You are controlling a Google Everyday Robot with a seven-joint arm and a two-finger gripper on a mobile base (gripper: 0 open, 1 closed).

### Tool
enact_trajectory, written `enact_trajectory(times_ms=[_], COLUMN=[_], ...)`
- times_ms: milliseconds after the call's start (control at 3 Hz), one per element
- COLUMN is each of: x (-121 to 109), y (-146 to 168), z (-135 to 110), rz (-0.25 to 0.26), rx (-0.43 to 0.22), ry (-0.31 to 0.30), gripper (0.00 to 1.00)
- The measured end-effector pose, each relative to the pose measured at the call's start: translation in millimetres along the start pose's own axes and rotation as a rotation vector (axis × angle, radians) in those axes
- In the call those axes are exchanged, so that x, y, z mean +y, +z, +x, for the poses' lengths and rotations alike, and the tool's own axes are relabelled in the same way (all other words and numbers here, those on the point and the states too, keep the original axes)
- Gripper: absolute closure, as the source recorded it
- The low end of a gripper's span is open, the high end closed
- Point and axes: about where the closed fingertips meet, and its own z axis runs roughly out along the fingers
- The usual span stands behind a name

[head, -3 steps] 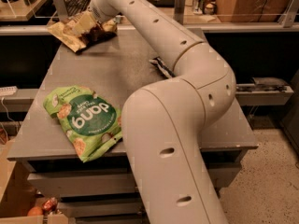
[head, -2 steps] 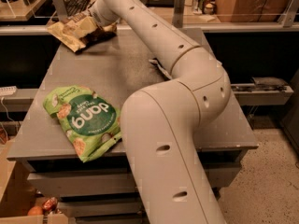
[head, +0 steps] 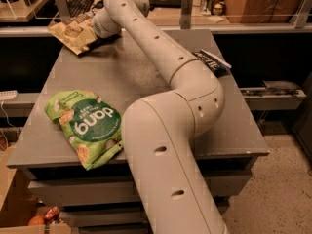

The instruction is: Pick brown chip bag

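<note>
In the camera view, the step in hand is, by my judgement, the grasp of the brown chip bag [head: 72, 34]. To do it well, the gripper [head: 91, 22] should come down on a raised fold of the crinkled foil, not on a flat part. It should close firmly and lift straight up, because the bag lies at the far left corner of the table [head: 112, 77] and could slide over the edge.

The gripper is at the end of the arm [head: 165, 57], at that same corner, directly at the right side of the bag. It is spread and now closing, but I cannot tell if it is already touching the bag. The green bag [head: 85, 126] lies well apart, at the near left edge.
</note>
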Motion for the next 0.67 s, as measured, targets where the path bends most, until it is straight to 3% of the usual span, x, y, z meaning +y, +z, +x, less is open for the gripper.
enact_trajectory(times_ms=[333, 667], x=[5, 0], y=[8, -3], z=[-1, -16], rz=[-0.026, 0.002], rx=[-0.008, -0.021], ry=[0.002, -0.041], gripper=[0.4, 0.72])
